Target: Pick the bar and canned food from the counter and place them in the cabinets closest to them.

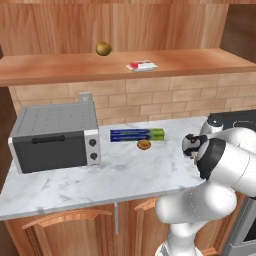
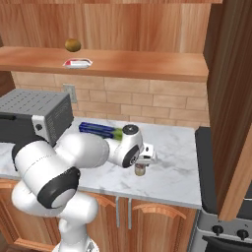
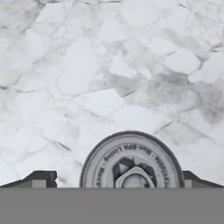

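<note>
The canned food (image 3: 131,164) stands upright on the counter (image 3: 109,78) at the hand view's lower centre, directly beneath the gripper (image 3: 114,180), whose jaws are spread wide, one on each side of its lid, gripping nothing.

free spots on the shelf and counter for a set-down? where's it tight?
Shelf board: bare right of the bar; also left of the brown-yellow ball. Counter: open marble in front of the toaster oven and blue-green box. Tight around the box, the pastry, and the canned food under the open gripper.
</note>
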Available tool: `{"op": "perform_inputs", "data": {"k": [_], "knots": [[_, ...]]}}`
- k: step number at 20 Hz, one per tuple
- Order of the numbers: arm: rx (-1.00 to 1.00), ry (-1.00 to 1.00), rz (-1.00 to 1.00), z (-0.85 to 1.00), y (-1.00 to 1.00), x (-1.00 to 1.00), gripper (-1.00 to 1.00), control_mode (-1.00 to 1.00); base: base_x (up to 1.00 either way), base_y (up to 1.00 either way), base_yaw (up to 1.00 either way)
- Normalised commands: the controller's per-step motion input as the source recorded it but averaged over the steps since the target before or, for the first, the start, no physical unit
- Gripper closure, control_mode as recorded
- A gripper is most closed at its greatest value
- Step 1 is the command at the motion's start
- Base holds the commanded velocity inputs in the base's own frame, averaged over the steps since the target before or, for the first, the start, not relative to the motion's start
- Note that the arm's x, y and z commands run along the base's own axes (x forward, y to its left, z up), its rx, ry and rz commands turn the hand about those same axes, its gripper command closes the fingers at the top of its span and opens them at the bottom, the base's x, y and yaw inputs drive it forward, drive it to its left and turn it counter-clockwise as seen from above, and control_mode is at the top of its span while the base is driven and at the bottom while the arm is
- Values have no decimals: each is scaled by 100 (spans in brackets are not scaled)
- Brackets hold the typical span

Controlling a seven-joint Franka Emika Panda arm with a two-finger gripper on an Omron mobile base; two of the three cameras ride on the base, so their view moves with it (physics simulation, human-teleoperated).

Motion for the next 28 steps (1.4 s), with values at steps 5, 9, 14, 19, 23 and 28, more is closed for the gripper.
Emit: {"op": "perform_inputs", "data": {"k": [5, 9, 14, 19, 23, 28], "knots": [[0, 0, 0, -21, 0, 10, -100, -100, 0, 0, 0], [0, 0, 0, -3, 0, 1, 100, -100, 0, 0, 0], [1, -2, -1, 8, -3, -7, 100, -100, 0, 0, 0], [1, -1, -4, 49, -5, -33, 100, -100, 0, 0, 0], [2, 0, -3, 69, -9, -44, 100, -100, 0, 0, 0], [0, 4, 0, 73, -1, -54, 100, -100, 0, 0, 0]]}}
